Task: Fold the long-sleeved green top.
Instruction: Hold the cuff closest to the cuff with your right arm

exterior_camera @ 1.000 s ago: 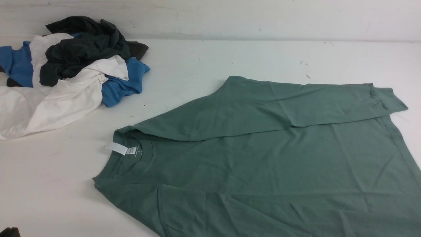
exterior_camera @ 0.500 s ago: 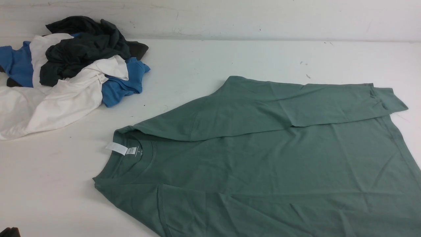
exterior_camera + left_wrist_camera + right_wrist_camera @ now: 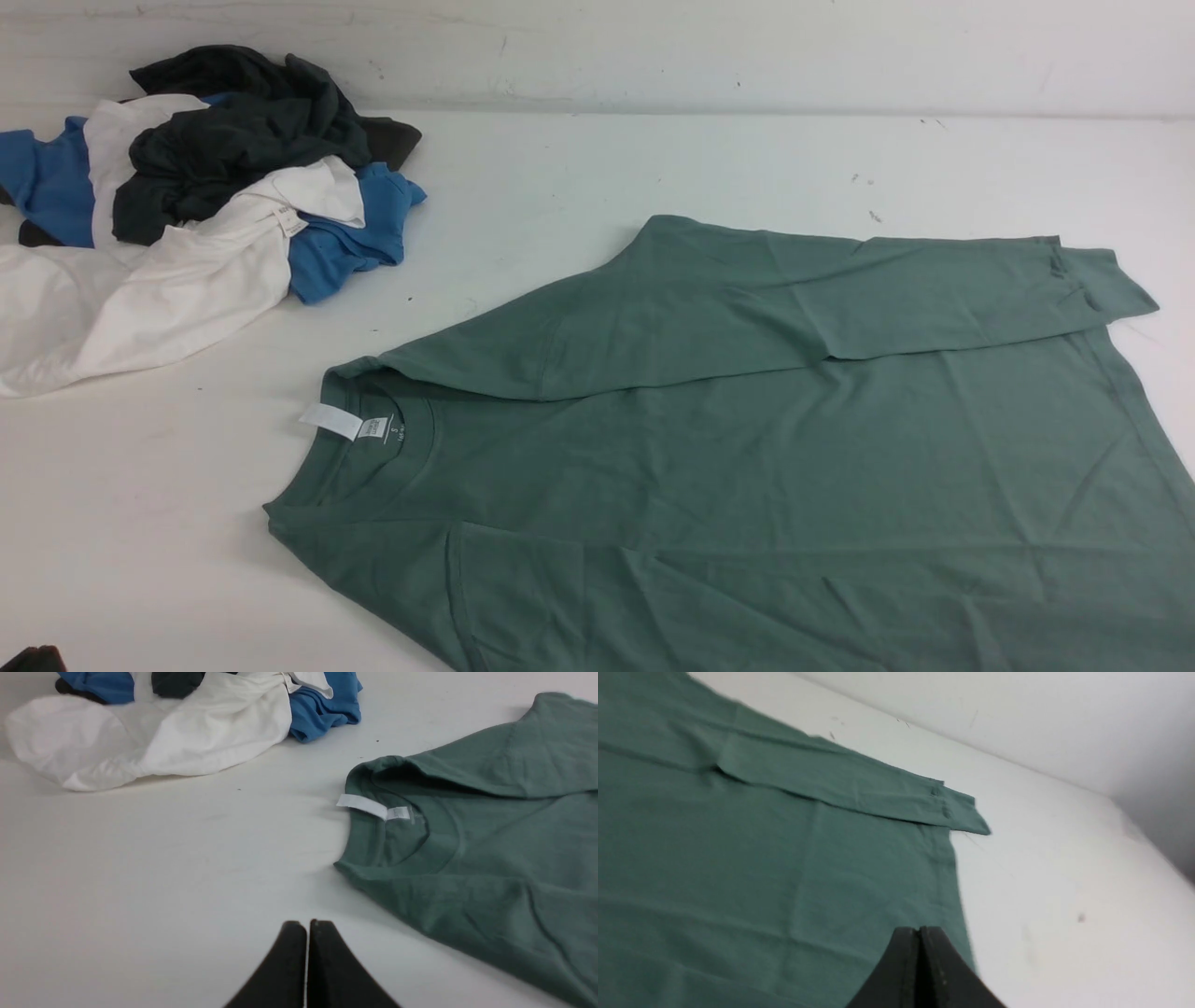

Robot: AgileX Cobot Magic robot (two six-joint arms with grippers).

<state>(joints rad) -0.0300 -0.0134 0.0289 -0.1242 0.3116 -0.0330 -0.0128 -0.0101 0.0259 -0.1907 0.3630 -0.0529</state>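
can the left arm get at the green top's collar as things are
Probably yes: the left gripper, shut, sits over bare table short of the collar of the green top, nothing lying between.

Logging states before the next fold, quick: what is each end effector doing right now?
Left end effector: closed, holding nothing.
Right end effector: closed, holding nothing.

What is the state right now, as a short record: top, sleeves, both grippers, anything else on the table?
top: green long-sleeved top flat on the table, collar toward the robot's left, white tag showing
far sleeve: folded across the body
left gripper: shut, empty, over bare table near the collar
right gripper: shut, empty, by the hem edge
other: pile of clothes, far left, apart from the top
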